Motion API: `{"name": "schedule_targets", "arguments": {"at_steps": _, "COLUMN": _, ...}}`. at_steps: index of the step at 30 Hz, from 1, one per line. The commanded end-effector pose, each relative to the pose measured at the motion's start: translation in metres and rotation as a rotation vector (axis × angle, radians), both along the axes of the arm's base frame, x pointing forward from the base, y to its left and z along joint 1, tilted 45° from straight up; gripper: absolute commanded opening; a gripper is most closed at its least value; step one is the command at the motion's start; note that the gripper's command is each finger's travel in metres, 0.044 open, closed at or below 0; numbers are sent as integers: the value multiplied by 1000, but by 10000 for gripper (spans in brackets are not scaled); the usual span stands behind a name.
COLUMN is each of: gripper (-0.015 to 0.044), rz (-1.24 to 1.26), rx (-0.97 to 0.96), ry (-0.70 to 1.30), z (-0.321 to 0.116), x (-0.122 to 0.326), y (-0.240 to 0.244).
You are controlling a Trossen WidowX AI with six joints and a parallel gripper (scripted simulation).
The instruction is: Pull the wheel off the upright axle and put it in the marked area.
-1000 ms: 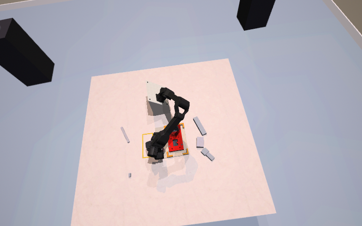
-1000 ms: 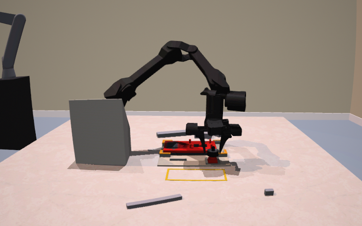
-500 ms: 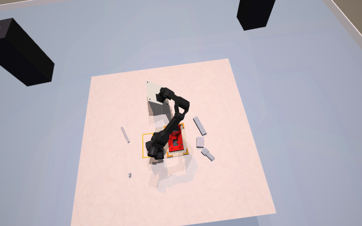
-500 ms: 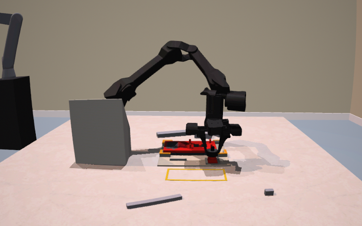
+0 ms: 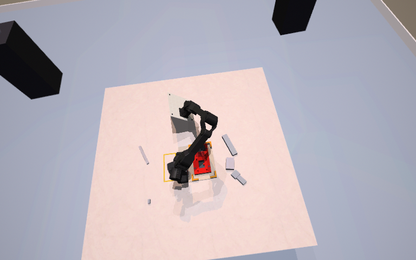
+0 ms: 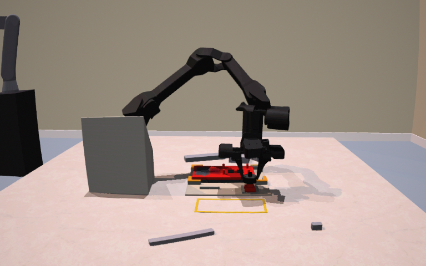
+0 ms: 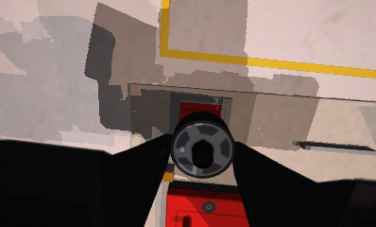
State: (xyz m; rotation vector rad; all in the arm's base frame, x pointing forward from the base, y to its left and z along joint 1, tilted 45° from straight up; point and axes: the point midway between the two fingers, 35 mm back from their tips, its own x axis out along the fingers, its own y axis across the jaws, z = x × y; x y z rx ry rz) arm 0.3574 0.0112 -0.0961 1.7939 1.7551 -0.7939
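The black wheel [image 6: 249, 179] [image 7: 202, 130] with grey spokes sits around the upright black axle [image 6: 249, 174] [image 7: 202, 155], whose top pokes up through its middle. Below it is a red base block [image 6: 249, 188] [image 7: 199, 109] in a grey holder. My gripper [image 6: 249, 178] [image 7: 201, 144] points down and is shut on the wheel, one finger on each side. The marked area, a yellow outline [image 5: 163, 167] [image 6: 230, 212] [image 7: 317, 68], lies just beyond the board in the wrist view. The arm hides the wheel in the top view.
A red plate [image 5: 202, 168] [image 6: 220, 176] [image 7: 209, 218] sits between orange corner brackets beside the axle. A thin dark bar [image 6: 209, 188] [image 7: 338, 148] lies on the board. Loose grey blocks lie around, such as a long bar [image 5: 229, 144] and a small block [image 5: 149, 201] [image 6: 316, 226].
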Motion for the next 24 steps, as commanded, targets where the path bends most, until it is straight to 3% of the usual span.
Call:
{"name": "schedule_targets", "arguments": {"at_steps": 1, "gripper": 0, "rz": -3, "rx": -2, "ry": -2, "z": 2, "x": 0, "y": -4}}
{"name": "schedule_targets", "arguments": {"at_steps": 24, "gripper": 0, "rz": -6, "rx": -2, "ry": -4, "z": 7, "x": 0, "y": -9}}
